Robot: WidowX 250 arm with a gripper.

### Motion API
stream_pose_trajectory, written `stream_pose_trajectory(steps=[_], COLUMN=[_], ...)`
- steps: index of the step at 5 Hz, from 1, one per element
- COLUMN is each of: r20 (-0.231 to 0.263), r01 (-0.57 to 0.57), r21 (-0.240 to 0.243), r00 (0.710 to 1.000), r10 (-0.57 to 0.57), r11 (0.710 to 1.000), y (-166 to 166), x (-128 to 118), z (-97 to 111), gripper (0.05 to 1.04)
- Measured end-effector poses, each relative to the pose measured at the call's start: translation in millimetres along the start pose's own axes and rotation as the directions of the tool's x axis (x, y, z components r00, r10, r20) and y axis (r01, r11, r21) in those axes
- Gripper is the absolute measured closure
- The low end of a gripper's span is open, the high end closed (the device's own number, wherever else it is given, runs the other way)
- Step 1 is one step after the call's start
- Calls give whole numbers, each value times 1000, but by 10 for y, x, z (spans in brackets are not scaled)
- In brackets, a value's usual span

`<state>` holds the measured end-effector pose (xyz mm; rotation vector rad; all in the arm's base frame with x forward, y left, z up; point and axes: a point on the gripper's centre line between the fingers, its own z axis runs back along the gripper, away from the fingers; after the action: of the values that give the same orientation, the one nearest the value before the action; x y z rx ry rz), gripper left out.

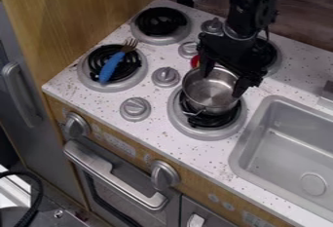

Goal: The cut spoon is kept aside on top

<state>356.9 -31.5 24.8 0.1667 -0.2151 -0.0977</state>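
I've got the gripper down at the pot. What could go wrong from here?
The jaws stand apart, with the gripper low over the pot, so a small sideways shift might knock or drag it.

The pot sits toward the back of its burner, so a bump could perhaps tip it.

The fork lies slanted across another burner, its tines past the coil; a careless touch may swing it off.
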Motion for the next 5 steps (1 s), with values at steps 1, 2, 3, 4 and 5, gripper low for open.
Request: stream_pose_trajectory(steps=[1, 2, 3, 4, 5], r20=[-43, -68, -70, -41, -90], r01=[6, -90, -184, -234, -291], r21=[2, 27, 53, 74, 93], r00=[999, 993, 980, 971, 950], r10=[-5, 92, 188, 237, 299], r11=[1000, 996, 981, 969, 952], y=[-15, 391, 912, 1289, 1613], x=[-88, -116, -138, -83, -208], z=[-124, -190, -217, -174, -375], gripper=[83, 83, 83, 83, 83])
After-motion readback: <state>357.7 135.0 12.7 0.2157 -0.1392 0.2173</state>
